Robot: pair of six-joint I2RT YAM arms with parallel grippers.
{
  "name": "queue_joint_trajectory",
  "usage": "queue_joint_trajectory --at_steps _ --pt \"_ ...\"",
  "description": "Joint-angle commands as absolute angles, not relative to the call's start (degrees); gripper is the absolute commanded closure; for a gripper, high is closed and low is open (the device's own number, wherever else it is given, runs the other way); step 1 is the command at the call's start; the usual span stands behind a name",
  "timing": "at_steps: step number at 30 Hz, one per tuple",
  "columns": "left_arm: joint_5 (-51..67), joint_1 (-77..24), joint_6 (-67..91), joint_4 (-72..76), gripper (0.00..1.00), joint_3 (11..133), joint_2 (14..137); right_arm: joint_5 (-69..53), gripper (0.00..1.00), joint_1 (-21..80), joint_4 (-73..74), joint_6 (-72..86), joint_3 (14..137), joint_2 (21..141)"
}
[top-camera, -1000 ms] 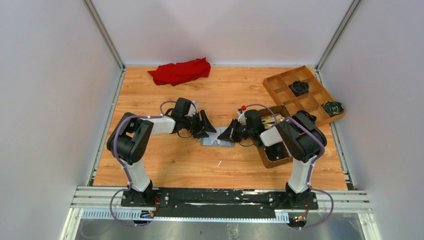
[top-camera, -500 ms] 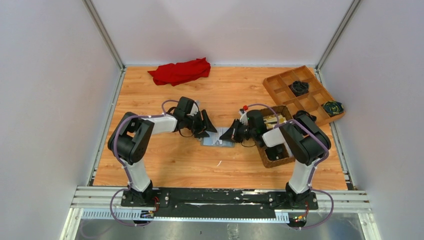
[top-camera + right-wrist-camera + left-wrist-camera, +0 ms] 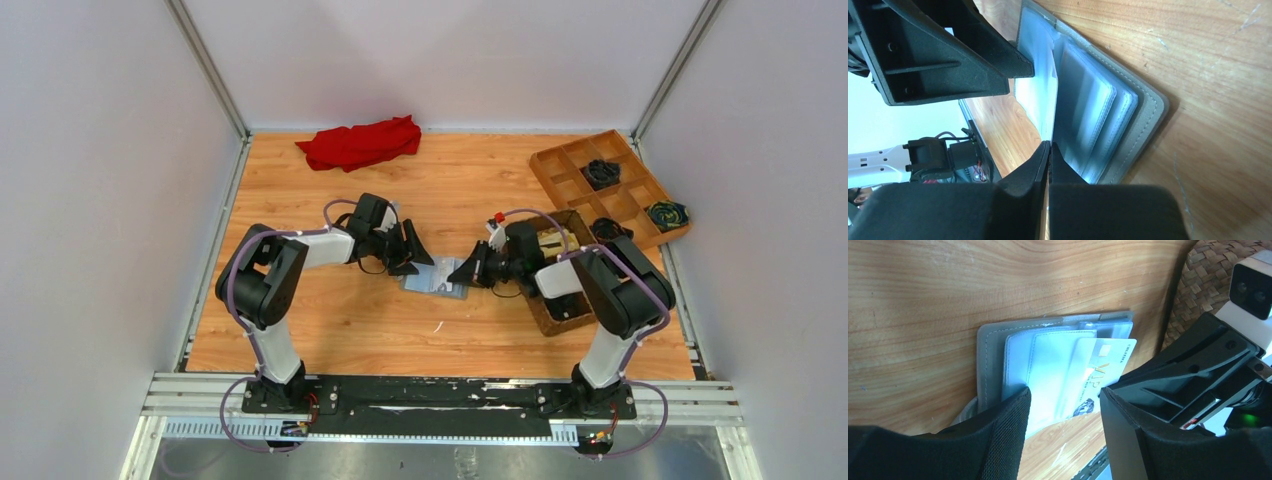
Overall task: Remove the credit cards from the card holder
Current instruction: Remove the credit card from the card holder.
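The grey card holder [image 3: 432, 279] lies open on the wooden table between the two arms, its blue-grey slotted inside [image 3: 1048, 360] facing up. A pale credit card [image 3: 1108, 362] printed "VIP" sticks partway out of a slot on the right arm's side. My right gripper [image 3: 1049, 150] is shut, its tips pinching that card's edge [image 3: 1040, 107] beside the holder's stacked pockets [image 3: 1098, 115]. My left gripper [image 3: 1064, 412] is open and straddles the holder, one finger [image 3: 1008, 415] over its left half. No tan-gold card shows.
A brown woven basket [image 3: 562, 305] sits under the right arm's forearm, close to the holder. The wooden divided tray [image 3: 585, 178] stands at the back right with dark items in it. A red cloth [image 3: 360, 142] lies at the back.
My right gripper has drawn back to the right, still shut, and the pale card has slid further out of the holder. The left gripper has stayed put and open.
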State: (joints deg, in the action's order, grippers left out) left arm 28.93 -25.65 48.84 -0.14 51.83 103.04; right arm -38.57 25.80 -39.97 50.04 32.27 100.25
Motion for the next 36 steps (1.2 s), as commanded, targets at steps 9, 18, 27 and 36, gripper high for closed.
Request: queue_joint_trajectory --at_steps 9,18,27,36 --pt "21.03 -24.76 45.46 -7.79 0.39 50.8 106.36 -34.25 1.0 21.27 -22.46 42.01 32.51 91.27" --pt "20.48 -22.46 44.67 -8.78 0.39 50.63 104.46 -38.53 1.0 21.5 -13.89 36.09 38.66 87.1" --pt "20.39 -21.34 43.8 -9.73 0.39 50.62 102.92 -42.48 1.0 25.7 -10.2 33.33 44.73 88.89" --pt "19.62 -18.81 41.5 -12.17 0.39 49.82 100.08 -38.79 1.0 27.42 -3.67 29.28 48.97 87.69"
